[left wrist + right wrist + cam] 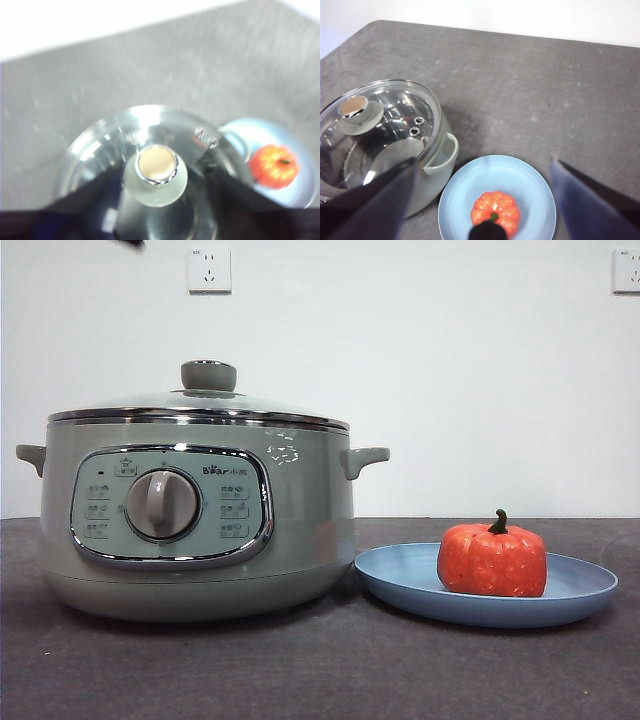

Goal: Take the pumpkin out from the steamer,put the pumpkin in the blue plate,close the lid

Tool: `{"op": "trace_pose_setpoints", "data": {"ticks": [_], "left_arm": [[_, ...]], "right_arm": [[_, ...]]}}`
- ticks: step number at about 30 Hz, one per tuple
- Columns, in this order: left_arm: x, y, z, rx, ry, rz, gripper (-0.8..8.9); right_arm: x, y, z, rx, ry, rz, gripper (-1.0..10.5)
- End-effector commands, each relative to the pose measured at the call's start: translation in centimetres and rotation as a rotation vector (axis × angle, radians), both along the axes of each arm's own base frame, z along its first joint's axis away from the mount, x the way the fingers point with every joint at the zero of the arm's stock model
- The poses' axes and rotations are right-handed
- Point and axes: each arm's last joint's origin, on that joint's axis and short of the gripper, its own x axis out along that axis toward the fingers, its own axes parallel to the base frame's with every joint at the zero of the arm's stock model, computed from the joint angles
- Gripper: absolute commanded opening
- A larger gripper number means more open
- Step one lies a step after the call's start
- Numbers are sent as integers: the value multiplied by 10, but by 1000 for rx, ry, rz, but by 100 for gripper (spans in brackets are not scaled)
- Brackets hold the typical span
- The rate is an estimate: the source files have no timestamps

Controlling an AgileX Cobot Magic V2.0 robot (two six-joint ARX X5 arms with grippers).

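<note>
The glass lid (200,405) sits shut on the sage-green steamer (200,530), its pale green knob (208,375) on top. The orange-red pumpkin (492,560) stands in the blue plate (585,585) right of the steamer. In the left wrist view my left gripper (162,172) is open and empty, high above the lid (100,145), one jaw to each side of the knob (156,172). In the right wrist view my right gripper (482,162) is open and empty, high above the plate (532,190) and pumpkin (496,207). The steamer (427,175) and lid (385,125) show beside the plate.
The steamer and plate stand on a dark grey table (320,670) before a white wall with two sockets (209,269) (627,270). A black arm tip (130,243) shows at the top edge. The pumpkin (273,166) and plate (240,132) also show in the left wrist view.
</note>
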Motion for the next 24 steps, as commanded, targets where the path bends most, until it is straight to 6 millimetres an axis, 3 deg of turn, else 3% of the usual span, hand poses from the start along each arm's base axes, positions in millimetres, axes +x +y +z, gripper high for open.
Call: {"op": "trace_pose_setpoints", "data": {"ticks": [1, 6, 14, 18, 24], "left_arm": [[-15, 8, 6, 17, -45, -11, -8], [-42, 26, 3, 11, -128, 50, -8], [-86, 52, -52, -11, -164, 54, -8], [-99, 60, -60, -38, -127, 68, -3], [-102, 62, -67, 5, -60, 67, -3]], "right_arm": [[-1, 0, -5, -4, -4, 0, -12], [-15, -4, -22, 58, -91, 7, -12], [-43, -15, -71, 163, -200, -58, -12], [-46, -17, -76, 221, -168, -81, -11], [-47, -19, -80, 182, -139, -125, -11]]}}
